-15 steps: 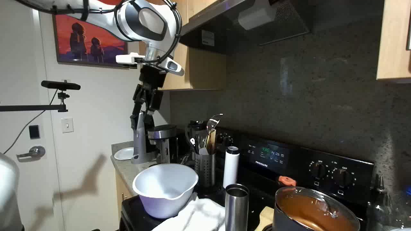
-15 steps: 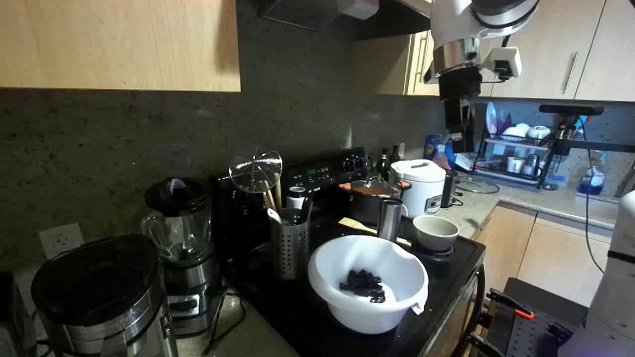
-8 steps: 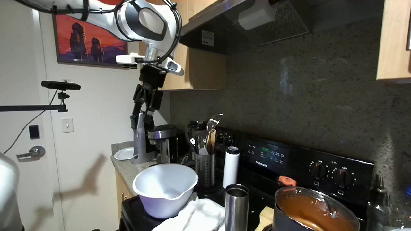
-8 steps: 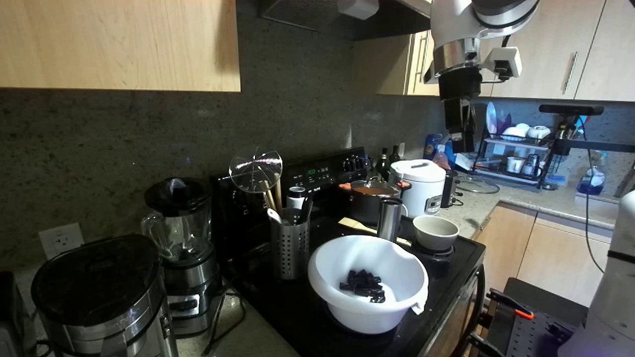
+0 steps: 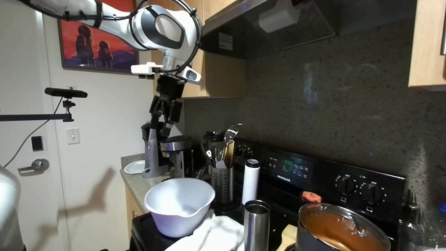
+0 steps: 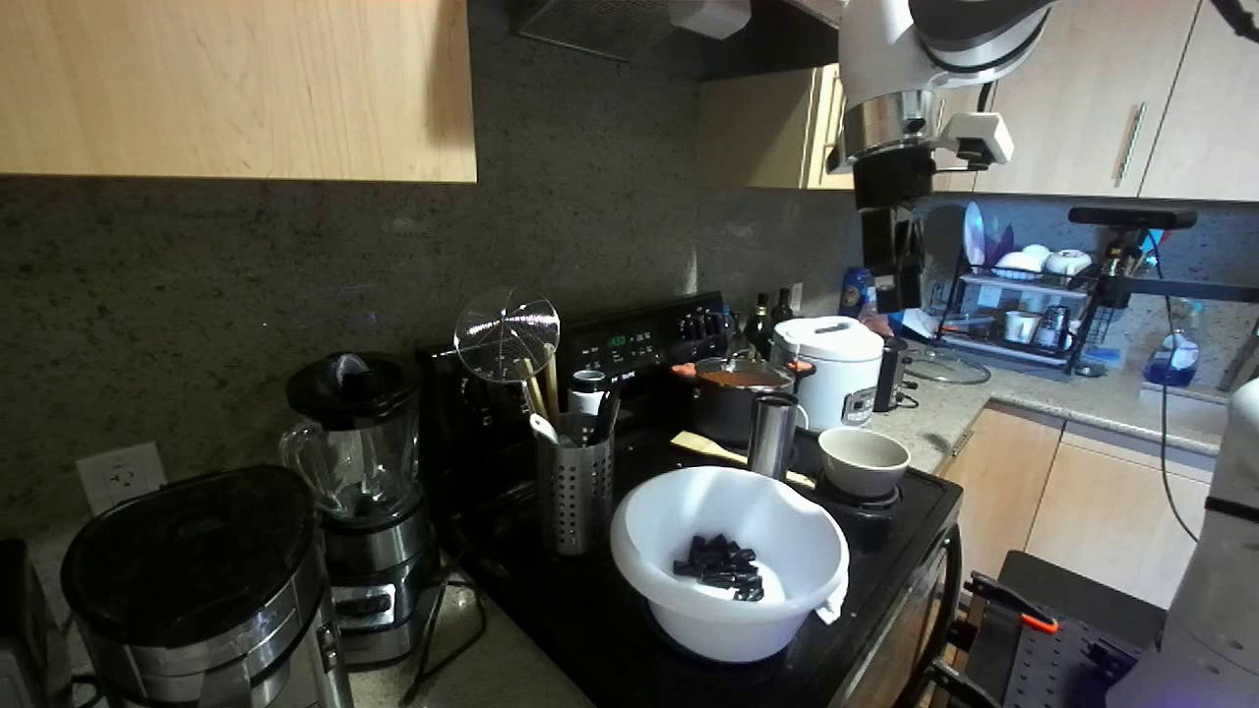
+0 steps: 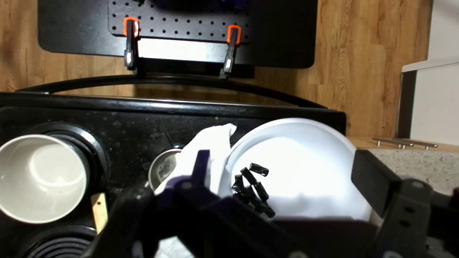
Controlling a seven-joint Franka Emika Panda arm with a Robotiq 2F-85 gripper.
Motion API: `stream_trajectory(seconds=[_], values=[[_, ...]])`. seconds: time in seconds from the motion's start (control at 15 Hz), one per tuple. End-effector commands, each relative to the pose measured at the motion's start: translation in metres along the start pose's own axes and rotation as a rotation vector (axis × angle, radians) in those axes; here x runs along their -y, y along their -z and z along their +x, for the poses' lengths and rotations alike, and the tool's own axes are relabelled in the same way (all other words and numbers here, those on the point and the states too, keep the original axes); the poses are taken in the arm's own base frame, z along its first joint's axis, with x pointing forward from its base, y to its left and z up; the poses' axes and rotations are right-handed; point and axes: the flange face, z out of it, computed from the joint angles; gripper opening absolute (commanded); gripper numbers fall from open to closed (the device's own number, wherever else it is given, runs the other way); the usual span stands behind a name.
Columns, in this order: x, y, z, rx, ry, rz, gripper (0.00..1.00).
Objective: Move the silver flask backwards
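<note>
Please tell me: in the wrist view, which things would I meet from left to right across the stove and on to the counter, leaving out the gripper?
Cream bowl, wooden handle, silver flask, large white bowl, stone counter. The towel overlaps the flask, so it is left out.

- open air above the silver flask (image 5: 257, 225);
- bare cooktop (image 7: 127, 132) between it and the cream bowl (image 6: 864, 472);
- white mixing bowl (image 6: 723, 629) and towel (image 5: 212, 238) crowd opposite;
- glass-lidded pot (image 6: 723, 415) stands nearer the control panel (image 5: 287, 169)
</note>
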Motion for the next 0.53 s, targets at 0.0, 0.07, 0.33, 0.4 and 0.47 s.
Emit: stream_trajectory(seconds=[0.0, 0.07, 0.33, 0.4, 0.47], values=[[-0.006, -0.009, 0.064, -0.022, -0.018, -0.077, 1.0], [-0.009, -0.012, 0.084, -0.034, -0.03, -0.094, 1.0], [-0.027, -0.016, 0.167, -0.087, -0.068, -0.141, 1.0], [-0.033, -0.016, 0.186, -0.086, -0.079, -0.156, 1.0], [-0.039, -0.016, 0.203, -0.086, -0.097, -0.169, 1.0]])
